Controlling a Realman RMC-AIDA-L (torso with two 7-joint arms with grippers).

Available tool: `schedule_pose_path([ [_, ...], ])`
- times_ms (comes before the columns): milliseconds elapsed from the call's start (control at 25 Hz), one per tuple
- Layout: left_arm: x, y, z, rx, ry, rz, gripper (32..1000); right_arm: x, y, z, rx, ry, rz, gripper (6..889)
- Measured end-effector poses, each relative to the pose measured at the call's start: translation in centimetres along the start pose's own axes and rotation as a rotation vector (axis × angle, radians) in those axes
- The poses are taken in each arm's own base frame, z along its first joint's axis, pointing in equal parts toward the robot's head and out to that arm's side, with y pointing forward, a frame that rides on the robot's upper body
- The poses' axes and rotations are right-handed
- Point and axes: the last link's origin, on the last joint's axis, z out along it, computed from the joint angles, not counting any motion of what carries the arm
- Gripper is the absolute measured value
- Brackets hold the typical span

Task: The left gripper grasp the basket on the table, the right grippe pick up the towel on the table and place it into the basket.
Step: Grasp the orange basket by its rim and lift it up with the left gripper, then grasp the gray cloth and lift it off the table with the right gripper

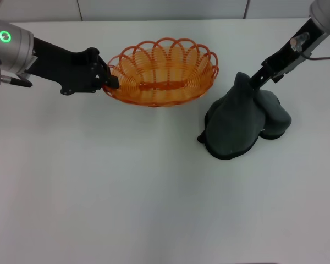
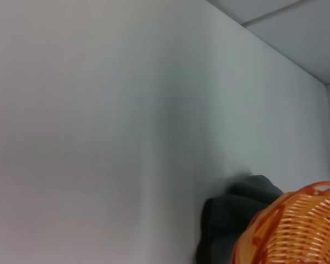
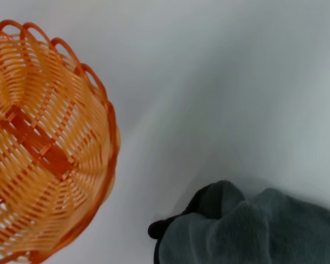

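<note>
Already the left gripper [image 1: 111, 81] is clamped on the near-left rim of the basket [image 1: 162, 71]. Right of it, the right grippe [image 1: 255, 81] is open above the towel [image 1: 239, 118], which rests on the table [image 1: 126, 192]. Lift it fully clear before crossing to the basket.

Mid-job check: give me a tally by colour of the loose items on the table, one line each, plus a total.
Orange: 1, the basket, its rim at the left end effector.
Dark grey: 1, the towel, below the open right end effector, lying on the table.
Total: 2
</note>
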Motion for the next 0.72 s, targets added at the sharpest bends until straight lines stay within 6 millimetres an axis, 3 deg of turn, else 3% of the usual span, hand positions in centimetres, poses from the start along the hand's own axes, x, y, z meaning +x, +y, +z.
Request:
schedule_pose_path([
  [480,0.1,0.3,0.1,0.002,-0.006,0.017,86,-0.5,-0.9,0.4,0.046,-0.057,0.003,844],
  [720,0.2,0.2,0.1,0.007,0.0,0.021,86,-0.3,-0.6,2.2,0.042,-0.054,-0.013,843],
])
